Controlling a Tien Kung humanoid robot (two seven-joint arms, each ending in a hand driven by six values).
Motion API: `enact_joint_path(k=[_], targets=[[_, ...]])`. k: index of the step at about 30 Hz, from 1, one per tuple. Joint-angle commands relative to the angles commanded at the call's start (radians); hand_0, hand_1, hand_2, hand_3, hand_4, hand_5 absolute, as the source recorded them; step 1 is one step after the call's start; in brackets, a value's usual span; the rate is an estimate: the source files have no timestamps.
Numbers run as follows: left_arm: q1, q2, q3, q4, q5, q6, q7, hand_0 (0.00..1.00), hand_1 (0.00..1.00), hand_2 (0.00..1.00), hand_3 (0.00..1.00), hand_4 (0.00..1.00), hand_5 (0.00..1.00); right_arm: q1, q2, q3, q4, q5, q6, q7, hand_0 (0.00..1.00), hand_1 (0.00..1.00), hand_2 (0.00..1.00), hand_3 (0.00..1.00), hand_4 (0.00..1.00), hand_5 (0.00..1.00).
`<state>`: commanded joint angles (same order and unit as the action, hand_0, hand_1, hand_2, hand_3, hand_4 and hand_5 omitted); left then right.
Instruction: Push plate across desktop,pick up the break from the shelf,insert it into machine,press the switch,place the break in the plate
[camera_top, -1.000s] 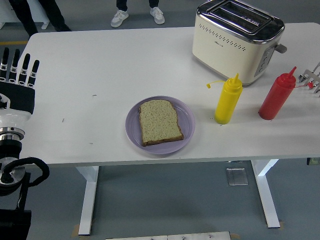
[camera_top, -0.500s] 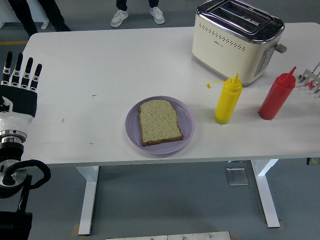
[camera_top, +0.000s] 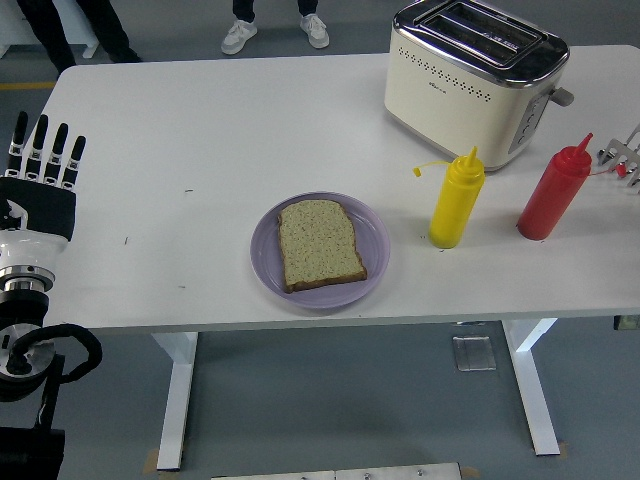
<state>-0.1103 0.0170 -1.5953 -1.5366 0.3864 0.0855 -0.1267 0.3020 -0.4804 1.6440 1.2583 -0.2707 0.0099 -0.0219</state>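
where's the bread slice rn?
In the head view, the bread slice lies flat on the purple plate near the table's front edge, centre, left of the yellow squeeze bottle.

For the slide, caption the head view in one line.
Bread slice on purple plate, toaster behind sauce bottles, left hand open at table edge.

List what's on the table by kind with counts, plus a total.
Squeeze bottles: 2, the yellow bottle and the red bottle
Toasters: 1, the toaster
Plates: 1, the purple plate
Bread slices: 1, the bread lying on the plate
Metal rack: 1, the rack, cut off at the right edge
Total: 6
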Motion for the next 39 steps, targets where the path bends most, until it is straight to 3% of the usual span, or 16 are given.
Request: enact_joint_path(k=[39], targets=[[-0.009, 0.001, 0.001, -0.001, -0.002, 0.001, 0.002, 0.795, 0.807, 0.832, 0.76, 0.618, 0.998, 0.004, 0.003, 0.025, 0.004, 0.015, 0.005, -0.003, 0.773, 0.758, 0.756, 0.766, 0.447, 0.47]])
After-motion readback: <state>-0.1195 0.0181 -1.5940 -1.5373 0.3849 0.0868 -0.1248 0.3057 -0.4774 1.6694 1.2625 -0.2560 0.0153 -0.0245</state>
